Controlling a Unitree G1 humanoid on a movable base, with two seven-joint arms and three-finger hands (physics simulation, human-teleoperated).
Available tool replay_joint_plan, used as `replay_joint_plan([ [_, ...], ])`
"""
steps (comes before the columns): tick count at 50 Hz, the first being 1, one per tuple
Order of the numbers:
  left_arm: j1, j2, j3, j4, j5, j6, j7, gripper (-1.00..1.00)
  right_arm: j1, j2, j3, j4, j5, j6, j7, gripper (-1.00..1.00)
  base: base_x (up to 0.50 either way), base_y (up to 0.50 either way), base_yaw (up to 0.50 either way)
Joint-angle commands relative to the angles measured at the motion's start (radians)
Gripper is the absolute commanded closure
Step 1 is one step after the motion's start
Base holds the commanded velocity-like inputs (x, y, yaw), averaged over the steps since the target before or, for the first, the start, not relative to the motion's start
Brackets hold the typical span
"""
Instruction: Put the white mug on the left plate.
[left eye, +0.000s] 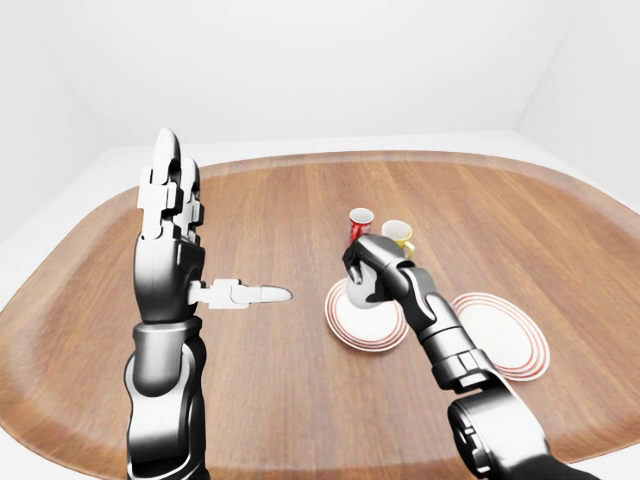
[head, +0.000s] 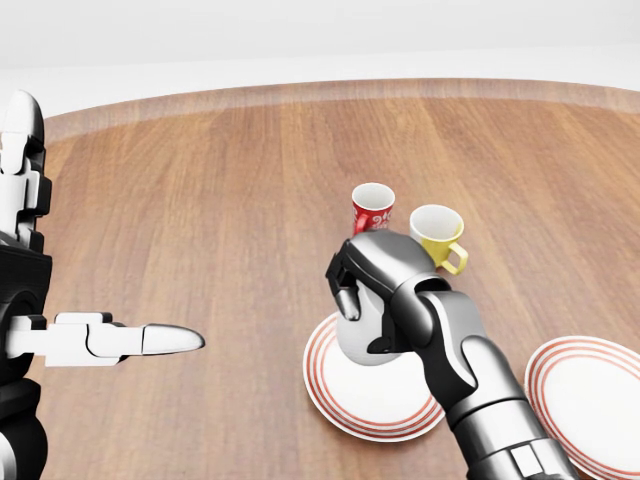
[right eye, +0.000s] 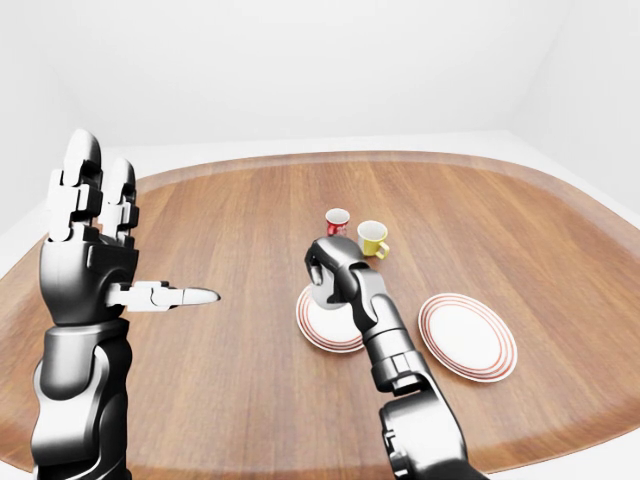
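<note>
The white mug (head: 362, 342) is gripped by the right hand (head: 372, 285) over the left plate (head: 345, 405); the left hand (left eye: 170, 240) is held open, raised.

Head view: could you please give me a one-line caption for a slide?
Right hand holds the white mug over the left plate, near red and yellow cups.

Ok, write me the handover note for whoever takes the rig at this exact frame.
Right robot hand: fingers closed round the white mug, held over the left plate; whether it touches the plate is unclear.
Left robot hand: open, raised, holding nothing.
Red mug and yellow mug stand above the plate in the head view; right plate is bare.
Left: seat the mug, release, withdraw.
</note>
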Motion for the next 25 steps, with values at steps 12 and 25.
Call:
replay_joint_plan([
  [12,0.006,-0.002,-0.003,0.002,0.003,0.0,-0.001,-1.0,-0.065,-0.015,0.021,0.227,-0.19,0.0,-0.104,1.0,0.0,0.0,0.0],
  [25,0.004,-0.002,-0.002,0.005,0.003,0.0,-0.001,-1.0,-0.111,-0.011,0.029,0.326,-0.207,0.0,-0.143,1.0,0.0,0.0,0.0],
])
